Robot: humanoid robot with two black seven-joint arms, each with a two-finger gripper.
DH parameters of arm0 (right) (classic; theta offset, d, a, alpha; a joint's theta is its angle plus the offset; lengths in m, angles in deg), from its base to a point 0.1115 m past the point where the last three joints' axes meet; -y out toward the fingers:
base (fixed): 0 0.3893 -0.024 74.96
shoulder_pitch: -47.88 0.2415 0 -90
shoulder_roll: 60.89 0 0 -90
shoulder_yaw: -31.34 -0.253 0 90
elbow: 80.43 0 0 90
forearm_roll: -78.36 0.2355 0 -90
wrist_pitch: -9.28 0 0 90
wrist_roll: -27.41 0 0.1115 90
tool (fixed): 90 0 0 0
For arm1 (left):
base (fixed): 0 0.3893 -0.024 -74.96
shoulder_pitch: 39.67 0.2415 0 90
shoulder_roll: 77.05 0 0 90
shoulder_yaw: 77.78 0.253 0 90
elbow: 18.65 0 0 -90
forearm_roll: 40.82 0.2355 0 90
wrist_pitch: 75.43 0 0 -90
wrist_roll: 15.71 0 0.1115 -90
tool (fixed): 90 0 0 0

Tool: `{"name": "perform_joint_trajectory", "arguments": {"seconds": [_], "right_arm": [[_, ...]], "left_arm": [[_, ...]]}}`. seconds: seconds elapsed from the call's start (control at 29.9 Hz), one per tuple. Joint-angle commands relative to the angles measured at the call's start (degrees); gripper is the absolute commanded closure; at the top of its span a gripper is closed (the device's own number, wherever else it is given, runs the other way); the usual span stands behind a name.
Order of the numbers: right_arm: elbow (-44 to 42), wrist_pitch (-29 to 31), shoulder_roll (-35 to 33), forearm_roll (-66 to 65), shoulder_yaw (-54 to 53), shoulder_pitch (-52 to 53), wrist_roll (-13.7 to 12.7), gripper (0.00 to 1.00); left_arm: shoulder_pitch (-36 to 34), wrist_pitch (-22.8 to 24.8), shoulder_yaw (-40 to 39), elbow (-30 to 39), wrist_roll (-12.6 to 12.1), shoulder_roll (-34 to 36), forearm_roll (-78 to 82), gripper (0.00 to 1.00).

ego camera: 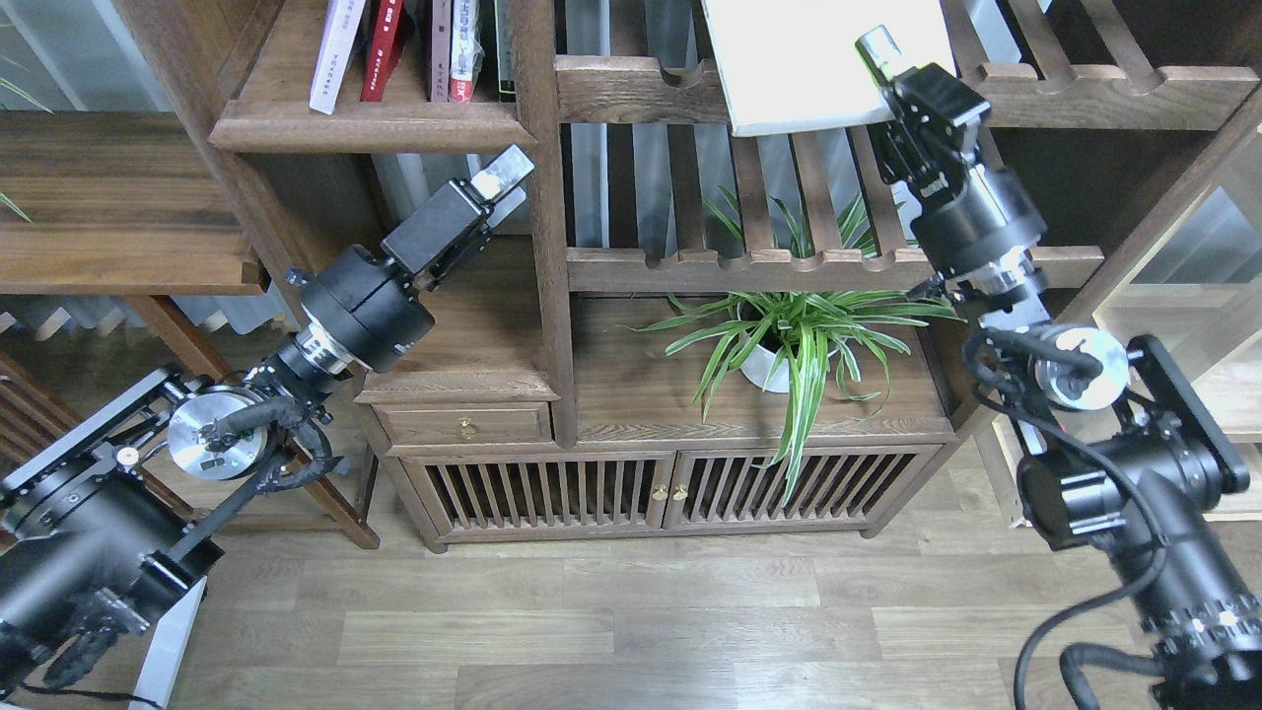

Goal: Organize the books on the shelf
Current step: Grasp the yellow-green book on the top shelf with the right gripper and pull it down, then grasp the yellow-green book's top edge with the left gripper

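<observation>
In the head view, a large white book (pixel 804 64) is gripped at its lower right corner by the jaws of the right gripper (pixel 880 61), and is held tilted over the slatted rack (pixel 789 177). Other books (pixel 394 44) are stood leaning on the dark walnut shelf (pixel 375 123) at upper left. The left gripper (pixel 503 182) is seen below that shelf's front lip, beside the upright post (pixel 547 217), its jaws parted and empty. A spider plant (pixel 789 340) is placed beneath the rack.
</observation>
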Motion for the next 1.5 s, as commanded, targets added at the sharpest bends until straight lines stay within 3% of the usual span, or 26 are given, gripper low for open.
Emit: {"name": "perform_joint_trajectory", "arguments": {"seconds": [0.0,0.33,0.77,0.97,1.47], "right_arm": [[0.2,0.5,-0.1,0.0,-0.3,-1.5,0.0,0.98],[1.5,0.5,-0.6,0.0,-0.4,-6.0,-0.2,0.98],[4.5,0.5,0.0,0.0,-0.6,-10.3,0.0,0.98],[5.3,0.5,1.4,0.0,-0.2,-10.2,-0.1,0.98],[6.1,0.5,4.7,-1.1,3.7,-9.8,-0.3,0.99]], "left_arm": [[-0.1,0.0,-0.3,-0.8,0.1,-1.5,-0.1,0.01],[-0.3,0.0,-1.3,-1.5,-0.7,-4.2,-2.2,0.02],[-5.4,0.0,-1.4,-1.5,-0.7,-4.3,-10.5,0.02],[-7.1,0.0,-1.4,-5.4,-0.9,-6.0,-11.1,0.02],[-9.7,0.0,-1.4,-9.6,-4.6,-11.6,-11.0,0.02]]}}
